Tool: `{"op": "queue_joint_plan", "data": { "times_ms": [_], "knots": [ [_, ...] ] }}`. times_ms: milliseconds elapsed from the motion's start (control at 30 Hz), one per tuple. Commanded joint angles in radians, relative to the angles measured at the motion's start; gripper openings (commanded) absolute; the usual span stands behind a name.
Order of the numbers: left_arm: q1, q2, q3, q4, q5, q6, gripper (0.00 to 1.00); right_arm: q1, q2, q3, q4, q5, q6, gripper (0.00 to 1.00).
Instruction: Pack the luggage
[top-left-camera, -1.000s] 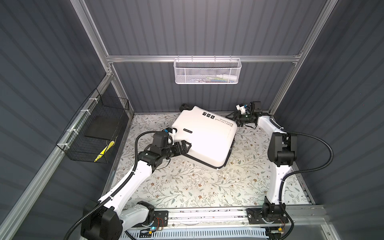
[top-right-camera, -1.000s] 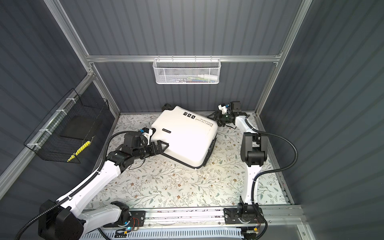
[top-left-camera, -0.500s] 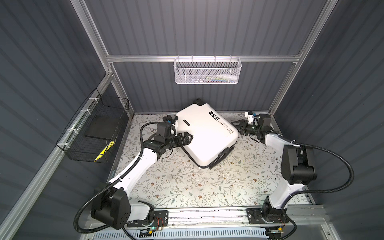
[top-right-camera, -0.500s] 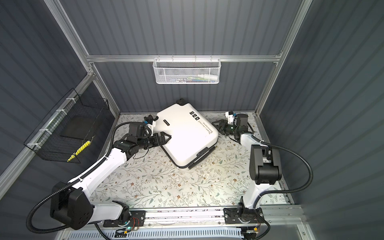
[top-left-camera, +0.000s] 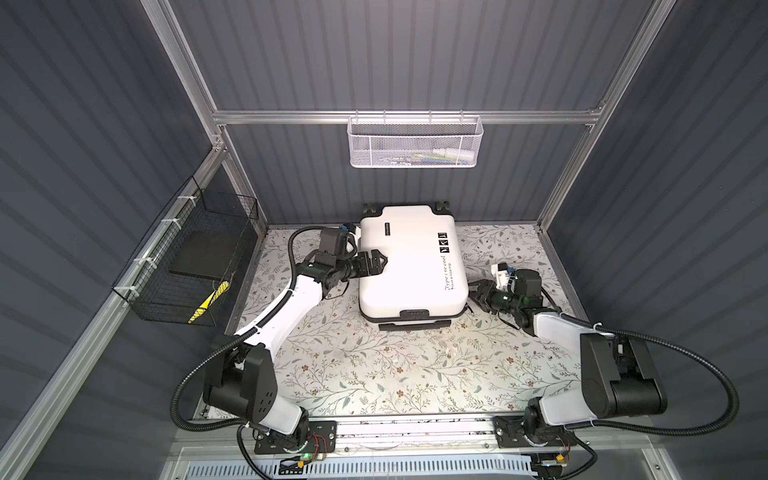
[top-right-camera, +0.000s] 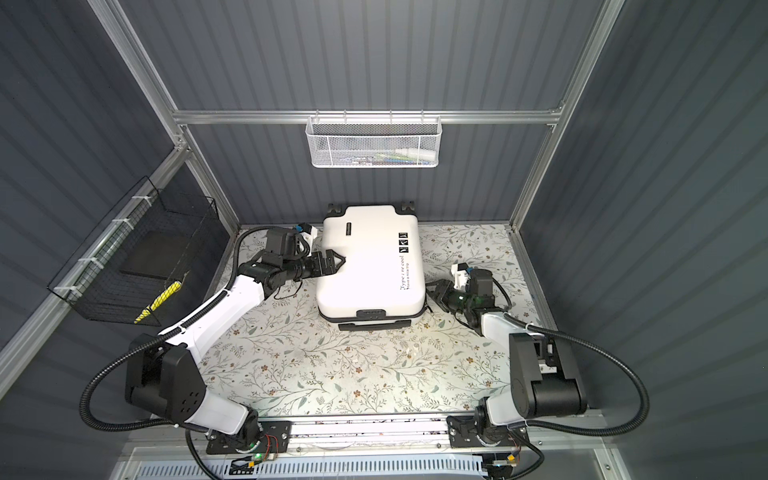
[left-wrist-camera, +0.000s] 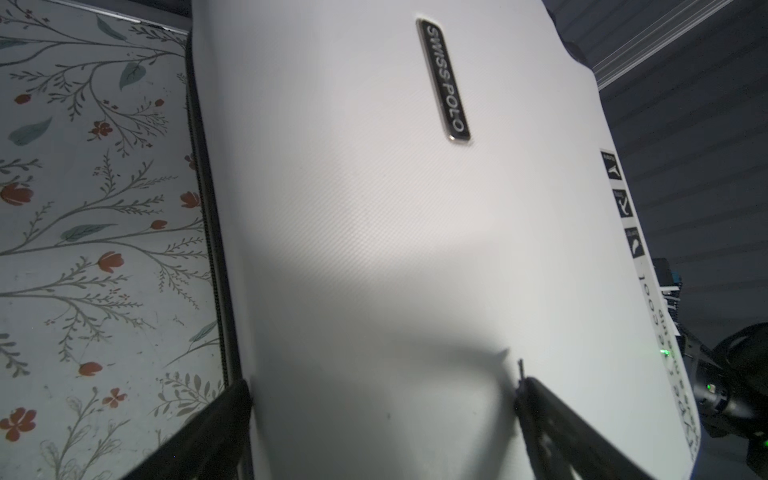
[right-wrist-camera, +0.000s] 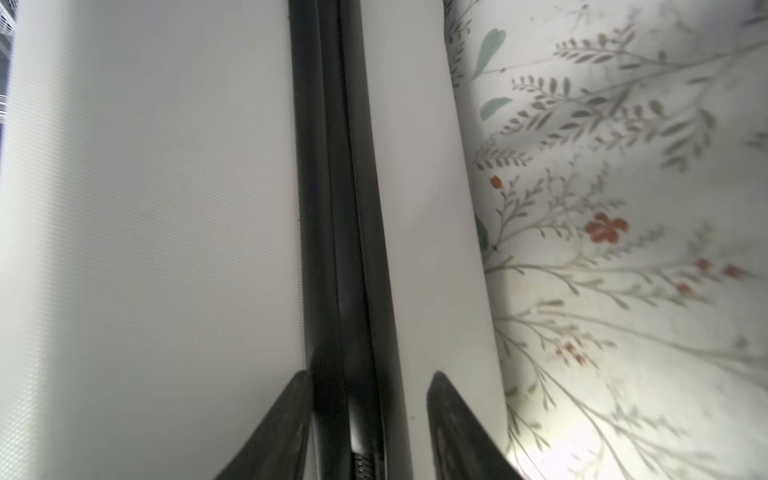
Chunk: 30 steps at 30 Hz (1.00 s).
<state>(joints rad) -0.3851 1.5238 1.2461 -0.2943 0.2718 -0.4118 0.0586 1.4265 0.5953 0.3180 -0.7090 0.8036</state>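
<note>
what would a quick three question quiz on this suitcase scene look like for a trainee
1. True or false: the luggage lies open on the table.
2. Its wheels face: A the back wall, B the robot bases, C the black wire basket.
3. Which gripper has a finger over the shell's top?
Key: 1 false, it lies closed. 2 A. 3 the left gripper.

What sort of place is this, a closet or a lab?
Probably a robot test booth dressed as a closet: grey ribbed wall panels on an aluminium frame, two white-and-black robot arms bolted to a front rail, and a white hard-shell suitcase on floral-print flooring.
</note>
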Motion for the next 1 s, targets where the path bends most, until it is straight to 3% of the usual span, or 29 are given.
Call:
{"op": "queue_joint_plan", "data": {
  "times_ms": [0, 400, 667, 967],
  "knots": [
    [-0.044, -0.004, 0.063, 0.018, 0.149, 0.056, 1.0, 0.045, -0.082, -0.013, -0.161, -0.031, -0.048, 0.56],
    [-0.029, -0.183, 0.026, -0.041, 0.024, 0.113, 1.0, 0.032, -0.443, 0.097, -0.545, 0.155, -0.122, 0.79],
    [-0.029, -0.388, -0.201, 0.034, -0.092, 0.084, 1.0, 0.098, -0.549, 0.167, -0.68, 0.241, -0.172, 0.88],
    [-0.029, -0.634, -0.5, 0.12, -0.177, 0.093, 1.0, 0.243, -0.548, 0.228, -0.764, 0.451, -0.18, 0.89]
  ]
}}
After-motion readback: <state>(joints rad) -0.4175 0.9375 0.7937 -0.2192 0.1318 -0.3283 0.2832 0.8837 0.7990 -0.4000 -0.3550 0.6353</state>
